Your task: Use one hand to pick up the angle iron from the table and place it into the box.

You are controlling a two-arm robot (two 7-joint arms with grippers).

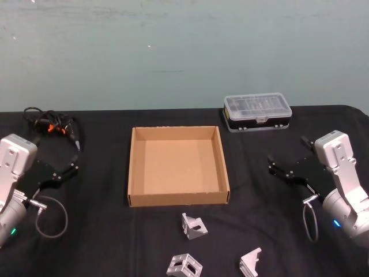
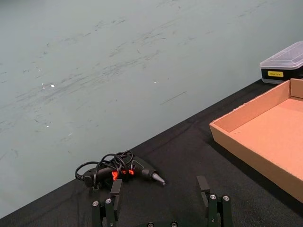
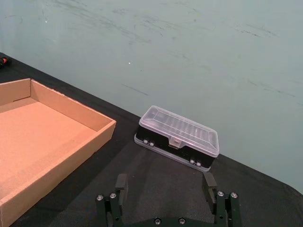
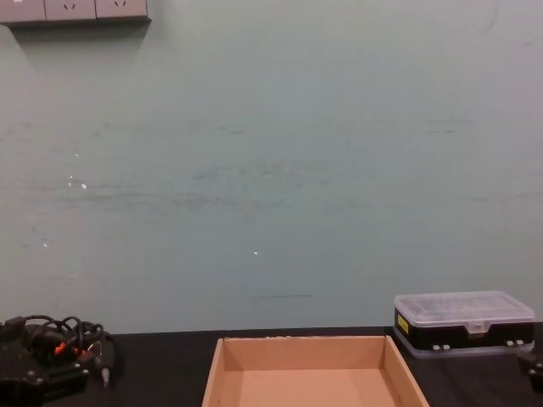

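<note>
Three silver angle irons lie on the black table (image 1: 104, 231) near its front edge: one (image 1: 194, 225) just in front of the box, one (image 1: 184, 265) nearer still, one (image 1: 251, 261) to the right. The brown cardboard box (image 1: 179, 199) sits mid-table with nothing in it; its walls also show here (image 2: 246, 113) and here (image 3: 71, 109). My left gripper (image 1: 74, 160) hovers open left of the box, fingers (image 2: 116, 189) spread wide. My right gripper (image 1: 271, 164) hovers open right of the box, fingers (image 3: 209, 181) apart. Neither holds anything.
A black case with a clear lid (image 1: 258, 112) stands behind the box's right corner, straight ahead of the right gripper (image 3: 165, 184). A black device with looped cables and orange bits (image 1: 53, 127) lies at the back left, ahead of the left gripper (image 2: 159, 189). A pale green wall backs the table.
</note>
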